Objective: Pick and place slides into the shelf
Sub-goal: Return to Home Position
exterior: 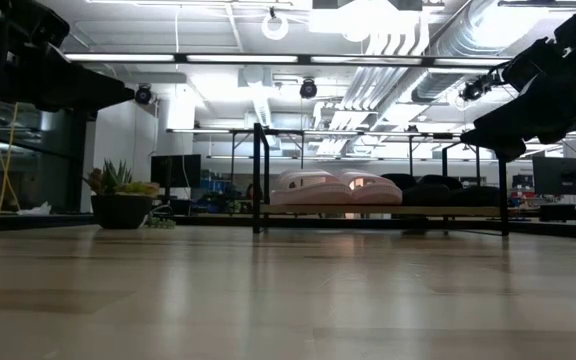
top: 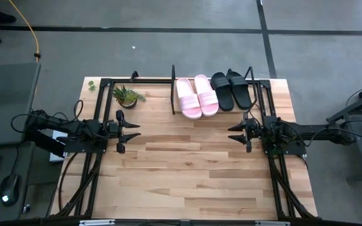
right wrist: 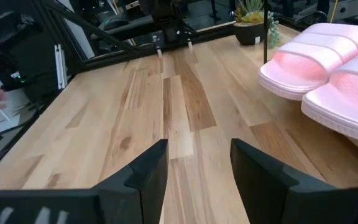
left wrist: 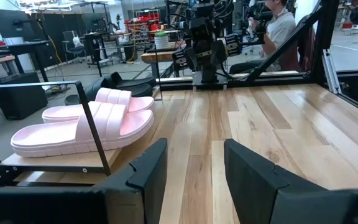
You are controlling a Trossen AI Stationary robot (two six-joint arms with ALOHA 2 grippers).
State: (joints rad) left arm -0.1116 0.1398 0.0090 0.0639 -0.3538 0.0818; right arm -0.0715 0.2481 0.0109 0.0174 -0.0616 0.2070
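Note:
Two pale pink slides and two black slides stand side by side on their soles on the shelf board, at the table's far edge, right of middle. The shelf is a low rack of black rods. In the left wrist view the pink slides lie nearest, with the black ones behind. My left gripper hovers open at the table's left side, pointing right. My right gripper hovers open at the right side, pointing left, just near of the shelf. Both are empty.
A small potted plant stands at the far left of the table, left of the shelf. Black frame rails run along both side edges. Bare wooden tabletop spreads between the grippers and toward the near edge. A person sits beyond the table.

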